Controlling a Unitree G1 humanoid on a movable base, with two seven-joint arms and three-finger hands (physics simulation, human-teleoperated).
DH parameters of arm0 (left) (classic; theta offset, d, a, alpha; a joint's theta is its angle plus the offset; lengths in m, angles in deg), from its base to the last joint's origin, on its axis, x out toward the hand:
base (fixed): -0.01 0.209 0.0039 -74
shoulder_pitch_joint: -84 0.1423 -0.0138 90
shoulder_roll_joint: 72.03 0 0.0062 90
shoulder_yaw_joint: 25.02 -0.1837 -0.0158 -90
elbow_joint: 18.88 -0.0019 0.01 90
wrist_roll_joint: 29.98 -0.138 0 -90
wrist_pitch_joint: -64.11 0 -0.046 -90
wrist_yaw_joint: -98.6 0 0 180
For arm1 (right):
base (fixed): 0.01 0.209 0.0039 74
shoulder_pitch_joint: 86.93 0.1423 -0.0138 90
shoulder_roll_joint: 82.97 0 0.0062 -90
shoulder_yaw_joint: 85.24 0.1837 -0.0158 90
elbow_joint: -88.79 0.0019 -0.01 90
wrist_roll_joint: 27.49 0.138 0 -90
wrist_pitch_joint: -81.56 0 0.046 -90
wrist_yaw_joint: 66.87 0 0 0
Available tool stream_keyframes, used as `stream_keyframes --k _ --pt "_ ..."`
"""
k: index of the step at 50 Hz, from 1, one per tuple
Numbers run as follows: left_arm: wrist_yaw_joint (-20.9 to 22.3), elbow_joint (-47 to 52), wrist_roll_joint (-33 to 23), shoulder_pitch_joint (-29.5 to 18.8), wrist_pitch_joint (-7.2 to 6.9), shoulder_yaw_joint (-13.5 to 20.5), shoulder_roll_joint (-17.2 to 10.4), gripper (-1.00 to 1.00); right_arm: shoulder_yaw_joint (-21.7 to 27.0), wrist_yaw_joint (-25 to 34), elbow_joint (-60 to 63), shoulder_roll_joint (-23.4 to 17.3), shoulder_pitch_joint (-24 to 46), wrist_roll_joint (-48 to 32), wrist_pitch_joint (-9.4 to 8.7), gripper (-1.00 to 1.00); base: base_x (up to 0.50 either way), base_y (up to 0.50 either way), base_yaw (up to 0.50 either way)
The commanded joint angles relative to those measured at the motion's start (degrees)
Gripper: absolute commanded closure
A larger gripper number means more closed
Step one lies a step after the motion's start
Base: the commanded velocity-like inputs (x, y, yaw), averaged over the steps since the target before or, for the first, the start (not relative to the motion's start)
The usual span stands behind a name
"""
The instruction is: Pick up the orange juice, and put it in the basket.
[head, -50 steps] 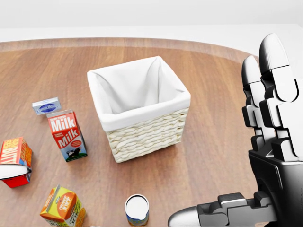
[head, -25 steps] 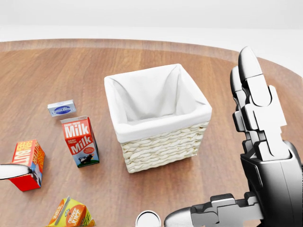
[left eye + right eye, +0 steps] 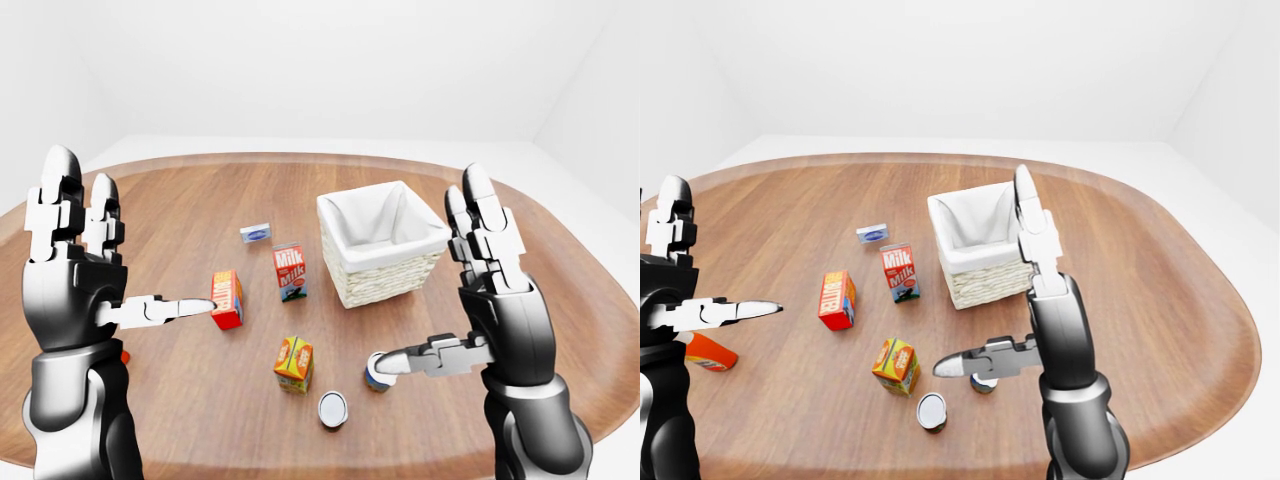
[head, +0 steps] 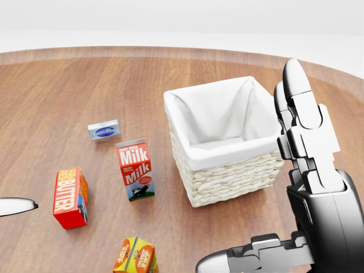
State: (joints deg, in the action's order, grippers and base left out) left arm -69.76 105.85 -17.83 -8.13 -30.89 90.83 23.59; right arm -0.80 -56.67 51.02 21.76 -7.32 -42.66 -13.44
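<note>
The orange juice carton (image 3: 294, 363) is orange and yellow and stands upright on the wooden table (image 3: 190, 200), below the milk carton. In the head view the orange juice carton (image 4: 135, 257) is cut by the bottom edge. The wicker basket (image 4: 233, 176) with a white liner sits to its upper right and holds nothing. My right hand (image 3: 428, 275) is open, fingers upright and thumb pointing left, to the right of the juice and apart from it. My left hand (image 3: 135, 245) is open too, its thumb reaching toward the butter box.
A red milk carton (image 4: 135, 169) stands left of the basket. A red butter box (image 4: 70, 197) and a small blue-white packet (image 4: 104, 130) lie further left. Two cans (image 3: 931, 411) (image 3: 983, 383) stand near my right thumb. An orange item (image 3: 710, 352) sits by my left arm.
The head view has swung left, so basket, milk and juice slid right in the picture and the can slid behind my right thumb. Both hands stay open.
</note>
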Motion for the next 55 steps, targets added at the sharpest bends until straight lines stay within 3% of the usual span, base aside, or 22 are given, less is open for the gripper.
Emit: stream_keyframes --k 1,8,31,39,55 --pt "0.1 0.0 0.0 0.1 0.0 -0.1 0.1 -1.0 0.6 0.0 1.1 0.1 0.3 0.8 0.0 -1.0 0.0 0.0 0.0" --pt "0.1 -0.1 0.0 0.1 0.0 0.0 0.1 -1.0 -0.5 0.9 3.0 -0.4 1.9 -1.5 0.0 -1.0 0.0 0.0 0.0" --pt "0.0 -0.1 0.0 0.0 0.0 -0.1 0.1 -1.0 -12.1 3.9 3.9 -1.2 3.1 -12.5 0.0 -1.0 0.0 0.0 0.0" --pt "-0.1 -0.1 0.0 0.0 0.0 -0.1 0.1 -1.0 -14.5 4.0 2.7 -1.3 2.4 -14.3 0.0 -1.0 0.0 0.0 0.0" --pt "-0.2 -0.4 -0.1 -0.1 0.0 -0.1 0.0 -1.0 -23.8 1.1 -3.9 -2.9 -0.3 -19.3 0.0 -1.0 0.0 0.0 0.0"
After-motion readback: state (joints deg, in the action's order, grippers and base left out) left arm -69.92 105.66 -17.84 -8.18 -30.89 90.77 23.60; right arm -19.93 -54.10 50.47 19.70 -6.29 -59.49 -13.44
